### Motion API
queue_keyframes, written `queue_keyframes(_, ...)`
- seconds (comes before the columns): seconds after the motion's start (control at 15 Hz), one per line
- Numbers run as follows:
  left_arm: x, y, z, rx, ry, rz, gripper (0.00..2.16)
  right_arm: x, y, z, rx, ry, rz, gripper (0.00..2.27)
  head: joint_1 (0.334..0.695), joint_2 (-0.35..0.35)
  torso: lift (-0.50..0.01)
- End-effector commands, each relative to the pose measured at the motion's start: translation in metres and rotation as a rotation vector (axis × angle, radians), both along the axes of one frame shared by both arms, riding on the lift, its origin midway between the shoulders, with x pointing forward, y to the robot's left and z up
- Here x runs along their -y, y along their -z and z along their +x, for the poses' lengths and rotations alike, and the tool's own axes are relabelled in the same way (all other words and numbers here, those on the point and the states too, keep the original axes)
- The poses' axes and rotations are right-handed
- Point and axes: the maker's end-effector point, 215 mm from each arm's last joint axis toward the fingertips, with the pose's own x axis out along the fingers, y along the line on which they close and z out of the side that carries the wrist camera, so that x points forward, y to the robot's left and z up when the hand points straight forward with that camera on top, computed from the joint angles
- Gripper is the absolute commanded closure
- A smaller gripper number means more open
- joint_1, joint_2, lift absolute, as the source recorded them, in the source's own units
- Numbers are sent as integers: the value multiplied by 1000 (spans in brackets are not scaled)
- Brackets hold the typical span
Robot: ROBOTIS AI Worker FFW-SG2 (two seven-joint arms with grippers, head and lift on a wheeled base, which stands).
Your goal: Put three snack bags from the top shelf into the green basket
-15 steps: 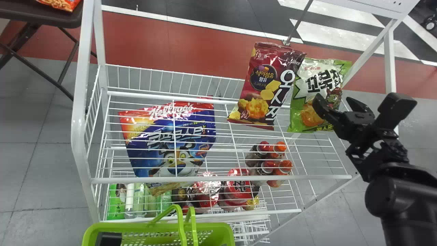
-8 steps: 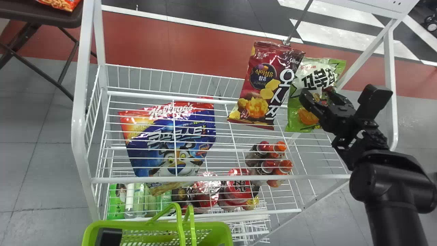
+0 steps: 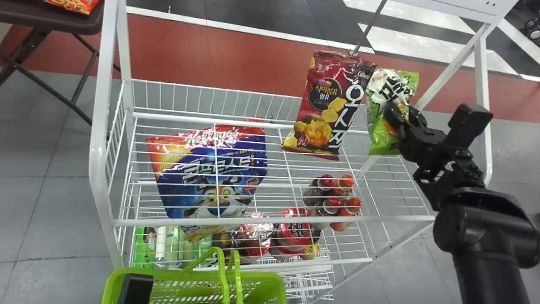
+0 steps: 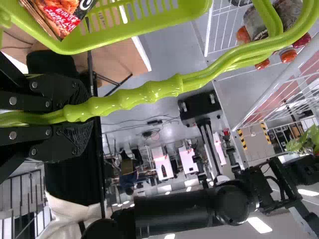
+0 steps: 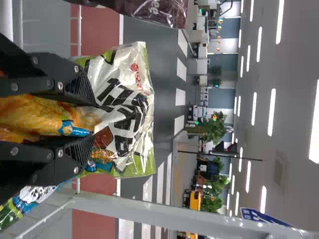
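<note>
My right gripper (image 3: 406, 115) is at the right end of the top shelf, shut on the green snack bag (image 3: 383, 141), which is creased between its fingers. In the right wrist view the bag's white upper part (image 5: 124, 107) sticks out past my right gripper (image 5: 88, 121). The maroon snack bag (image 3: 322, 105) leans just left of it. At the bottom left, my left gripper (image 3: 136, 289) is at the green basket (image 3: 190, 276). In the left wrist view, my left gripper (image 4: 77, 113) is shut on the basket handles (image 4: 159, 88), and a snack bag (image 4: 60, 17) lies in the basket (image 4: 144, 22).
A blue cereal bag (image 3: 211, 177) lies behind the white shelf wires (image 3: 270, 219). Bottles (image 3: 335, 198) and red packs (image 3: 291, 230) stand lower down. The rack's right post (image 3: 483, 84) rises beside my right arm. A brown table (image 3: 50, 19) is at the far left.
My right gripper moved left onto the green bag, and its fingers have closed. The bag has narrowed, turned and risen slightly. The basket has barely moved.
</note>
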Motion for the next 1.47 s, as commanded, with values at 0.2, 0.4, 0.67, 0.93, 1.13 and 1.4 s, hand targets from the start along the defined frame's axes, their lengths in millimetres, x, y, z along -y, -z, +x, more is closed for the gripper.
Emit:
queue_keyframes(0.2, 0, -1, -6, -7, 0, -7, 2142, -2, -13, -42, 44, 14, 13, 2246, 695, -350, -50)
queue_keyframes(0.4, 1, -3, -10, -13, 3, -15, 2142, -8, -29, -78, 83, 33, 24, 2246, 695, -350, -50)
queue_keyframes(0.67, -1, -6, -11, -4, 5, -17, 2142, -16, -63, -115, 136, 22, 63, 2246, 695, -350, -50)
queue_keyframes(0.93, -2, -10, -7, 9, -2, -16, 2142, -85, -30, -159, -87, -191, 288, 2246, 695, -350, -50)
queue_keyframes(1.13, -3, -13, -2, 21, -10, -13, 2142, -139, 9, -194, -274, -309, 425, 2250, 695, -350, -50)
queue_keyframes(1.4, -1, -17, 2, 34, -11, -17, 2142, -216, 49, -275, -633, -449, 653, 2250, 695, -350, -50)
